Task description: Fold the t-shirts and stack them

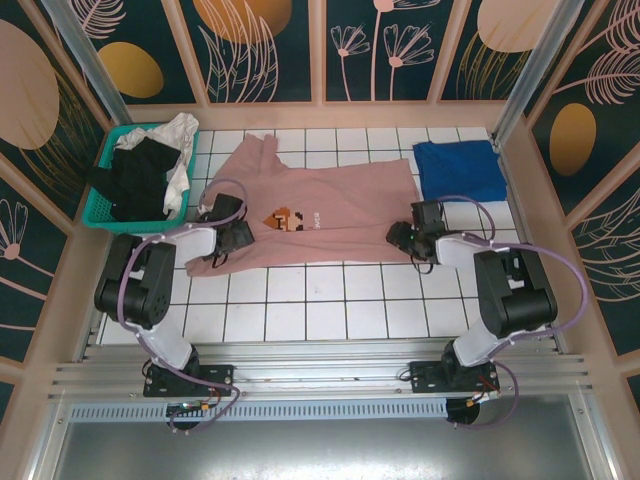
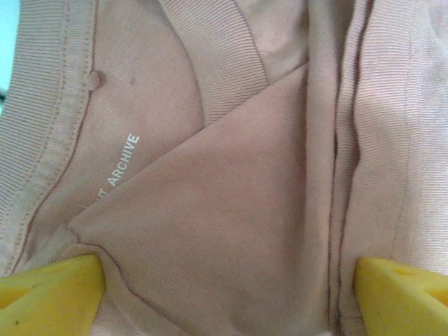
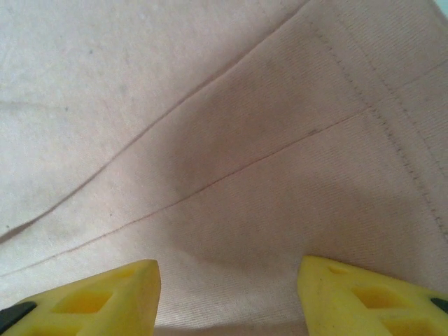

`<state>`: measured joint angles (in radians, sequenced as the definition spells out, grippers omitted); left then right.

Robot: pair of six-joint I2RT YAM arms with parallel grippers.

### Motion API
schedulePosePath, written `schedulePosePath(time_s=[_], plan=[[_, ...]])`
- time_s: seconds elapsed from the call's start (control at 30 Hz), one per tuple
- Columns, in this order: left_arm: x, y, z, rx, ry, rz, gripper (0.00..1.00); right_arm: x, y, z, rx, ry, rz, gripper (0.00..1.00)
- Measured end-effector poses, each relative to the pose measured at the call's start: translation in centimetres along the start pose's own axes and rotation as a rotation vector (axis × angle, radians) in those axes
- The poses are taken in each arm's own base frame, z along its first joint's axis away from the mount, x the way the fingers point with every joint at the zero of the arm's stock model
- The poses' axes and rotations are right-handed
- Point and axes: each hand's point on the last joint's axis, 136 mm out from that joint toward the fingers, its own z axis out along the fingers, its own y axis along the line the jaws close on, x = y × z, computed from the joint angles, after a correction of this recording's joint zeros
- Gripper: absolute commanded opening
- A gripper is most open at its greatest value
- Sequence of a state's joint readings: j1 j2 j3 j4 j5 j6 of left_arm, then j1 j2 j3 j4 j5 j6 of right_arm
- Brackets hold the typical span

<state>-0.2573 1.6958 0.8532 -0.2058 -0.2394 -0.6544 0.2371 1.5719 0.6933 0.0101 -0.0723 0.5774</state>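
Note:
A dusty-pink t-shirt (image 1: 340, 205) lies spread across the white tiles, its pixel print (image 1: 289, 218) facing up. My left gripper (image 1: 237, 238) rests on its collar end. In the left wrist view the left gripper (image 2: 231, 283) is open wide, its yellow fingertips (image 2: 56, 294) standing on either side of a folded flap beside the ribbed collar (image 2: 224, 63). My right gripper (image 1: 400, 238) sits at the hem end. The right gripper (image 3: 229, 283) is open, fingertips (image 3: 105, 301) pressed down with pink cloth (image 3: 231, 175) bulging between them. A folded royal-blue t-shirt (image 1: 460, 170) lies at the back right.
A teal basket (image 1: 97, 203) at the back left holds a black t-shirt (image 1: 140, 180) and a white one (image 1: 180, 135). Bare tiles (image 1: 320, 310) stretch in front of the pink shirt. Patterned walls close in the table on three sides.

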Motion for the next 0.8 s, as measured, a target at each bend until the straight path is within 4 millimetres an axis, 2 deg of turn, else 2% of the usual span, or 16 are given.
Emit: schedulePosePath(time_s=[0.2,0.27,0.33,0.4,0.53,0.67,0.8], plan=[[3.2,1.9,-2.1,0.028,0.058,-0.029,0.92,3.5,-2.3,-3.2,0.028,0.049,0.066,0.55],[3.9,2.4,-2.6,0.017,0.084,-0.031,0.92,3.6,-2.9,-4.2,0.055,0.051,0.075,0.54],[4.0,2.6,-2.8,0.003,0.103,-0.026,0.93,2.6,-3.1,-4.8,0.078,0.036,0.076,0.5],[3.5,2.3,-3.0,-0.005,0.112,-0.019,0.94,0.7,-2.8,-5.3,0.086,0.0,0.067,0.47],[0.6,0.6,-4.0,0.022,0.063,-0.015,0.94,-2.6,-1.6,-5.2,0.087,-0.05,0.036,0.46],[-1.1,-0.3,-4.5,0.036,0.027,-0.006,0.94,-2.6,-2.0,-3.6,0.124,-0.018,0.003,0.46],[-0.6,-0.1,-3.9,0.019,0.047,0.009,0.93,-1.7,-3.6,-2.8,0.196,0.023,-0.021,0.45]])
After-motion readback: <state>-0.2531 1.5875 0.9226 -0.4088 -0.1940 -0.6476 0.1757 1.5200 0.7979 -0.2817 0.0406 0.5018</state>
